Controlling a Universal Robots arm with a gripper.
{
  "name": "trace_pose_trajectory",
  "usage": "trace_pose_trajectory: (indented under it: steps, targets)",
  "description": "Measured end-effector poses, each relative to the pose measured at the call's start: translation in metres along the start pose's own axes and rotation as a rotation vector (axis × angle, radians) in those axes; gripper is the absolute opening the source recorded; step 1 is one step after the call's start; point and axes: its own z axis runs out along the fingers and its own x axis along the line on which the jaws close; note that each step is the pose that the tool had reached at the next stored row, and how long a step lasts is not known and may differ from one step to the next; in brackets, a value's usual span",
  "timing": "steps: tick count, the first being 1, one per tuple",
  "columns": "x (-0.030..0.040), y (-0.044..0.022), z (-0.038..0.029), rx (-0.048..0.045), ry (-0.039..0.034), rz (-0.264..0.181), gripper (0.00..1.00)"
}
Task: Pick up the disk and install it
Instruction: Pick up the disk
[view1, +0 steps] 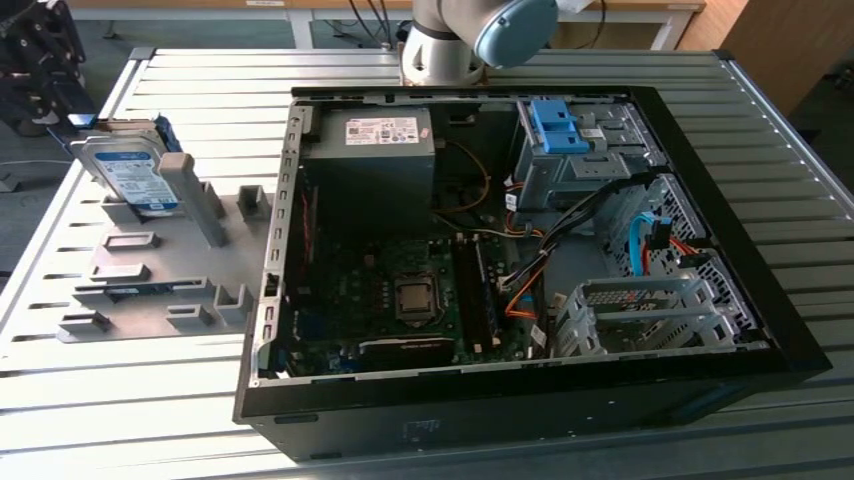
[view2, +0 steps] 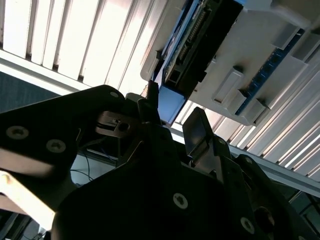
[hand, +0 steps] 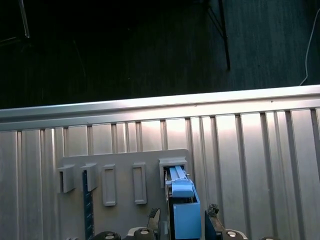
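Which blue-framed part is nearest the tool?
The disk standing upright in the grey rack at the exterior view's left, right by the tool; the other, a bare blue bracket, sits inside the computer case.

**Open computer case lying on a ribbed bench**

A black computer case (view1: 534, 420) is lying open on its side on a ribbed metal bench (view1: 134, 400). Inside the case, a dark grey power supply (view1: 374, 170) with a white sticker is sitting in the far corner on the exterior view's left. A motherboard (view1: 387, 290) is lying on the case floor on the near side of it. A bare blue bracket (view1: 557, 128) is resting in the case's far bay, orange cables (view1: 527, 290) are trailing through its middle, and a silver drive cage (view1: 641, 315) is standing in its near corner on the exterior view's right. A grey slotted holder plate (view1: 147, 290) is lying just outside the case on the exterior view's left.
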Motion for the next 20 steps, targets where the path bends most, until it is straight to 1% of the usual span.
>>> trace_pose_trajectory:
  steps: [5, 16, 20]
  targets:
    - [0.0003, 0.0023, 0.0044, -0.0001, 0.0000, -0.014, 0.47]
    - [0.0005, 0.0023, 0.0158, -0.0003, 0.0001, -0.028, 0.47]
    - [0.0006, 0.0023, 0.0163, -0.0007, 0.0003, -0.028, 0.47]
